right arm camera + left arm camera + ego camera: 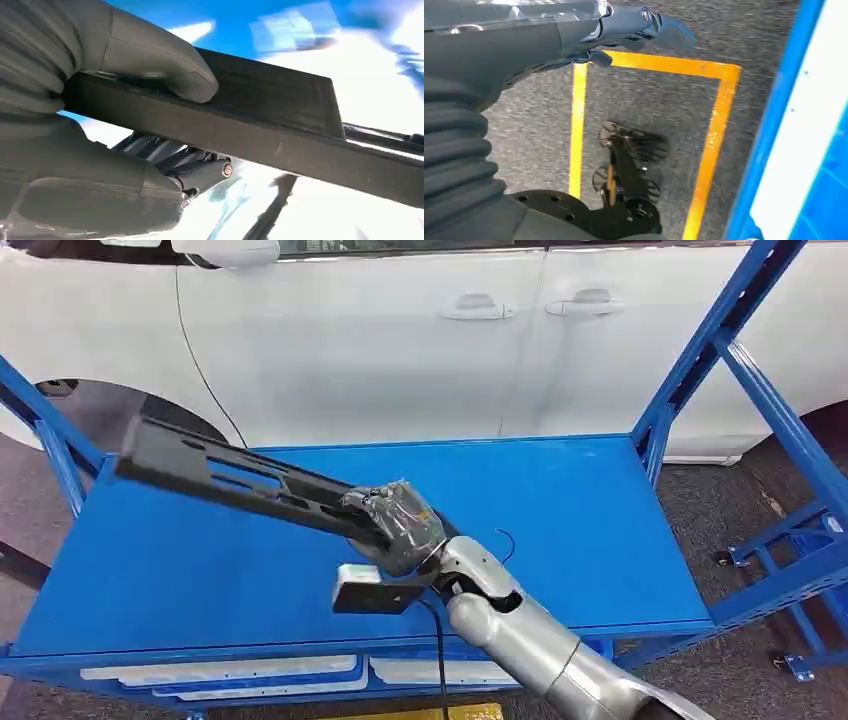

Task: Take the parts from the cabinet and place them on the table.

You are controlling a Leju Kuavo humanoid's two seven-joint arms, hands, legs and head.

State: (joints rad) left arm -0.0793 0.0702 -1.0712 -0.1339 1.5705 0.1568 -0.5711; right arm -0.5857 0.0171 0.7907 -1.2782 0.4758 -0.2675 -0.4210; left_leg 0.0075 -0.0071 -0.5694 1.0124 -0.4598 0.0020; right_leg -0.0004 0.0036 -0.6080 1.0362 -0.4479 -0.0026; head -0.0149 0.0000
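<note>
Here, right hand (395, 525) clamped around one end of a long, flat black part (225, 478) with slotted cutouts, slanting toward upper left above the blue table (600, 540). Left hand (634, 30) hanging empty, fingers loosely extended.

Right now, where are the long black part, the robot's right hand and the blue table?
long black part (215, 475), head view, on its slotted middle.
right hand (398, 523), head view, on the hand's back.
blue table (560, 510), head view, on its bare top.
</note>
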